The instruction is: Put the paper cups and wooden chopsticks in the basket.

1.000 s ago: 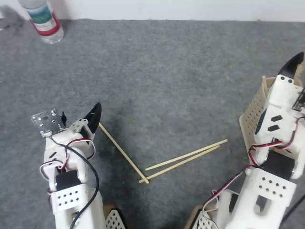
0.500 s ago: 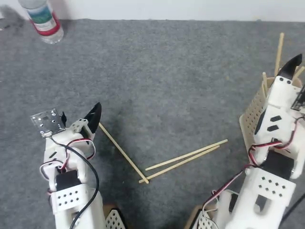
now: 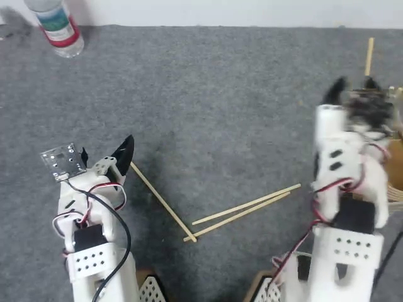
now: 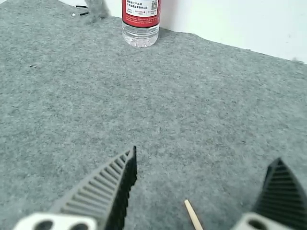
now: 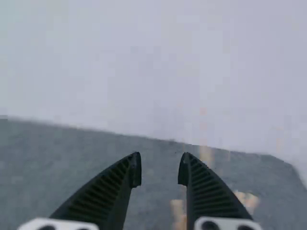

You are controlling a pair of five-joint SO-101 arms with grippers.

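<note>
At mat (image 3: 220,94) right edge: right gripper (image 3: 354,83) withdrawn from basket (image 3: 397,194), jaws parted, empty.
Chopstick (image 3: 369,56): now deposited upright in basket.
Chopsticks (image 3: 247,204): three outstanding, mat middle.
Left gripper (image 3: 106,148): released, unmoved.

The tabletop (image 3: 239,94) is covered edge to edge in grey felt, which ends at a white wall on the far side. A clear water bottle (image 3: 56,25) with a red label stands upright in the far left corner. Near the front middle a single wooden chopstick (image 3: 164,202) lies slantwise, and a pair of chopsticks (image 3: 242,209) lies side by side, slanting the other way. Their near ends meet in a V.
</note>
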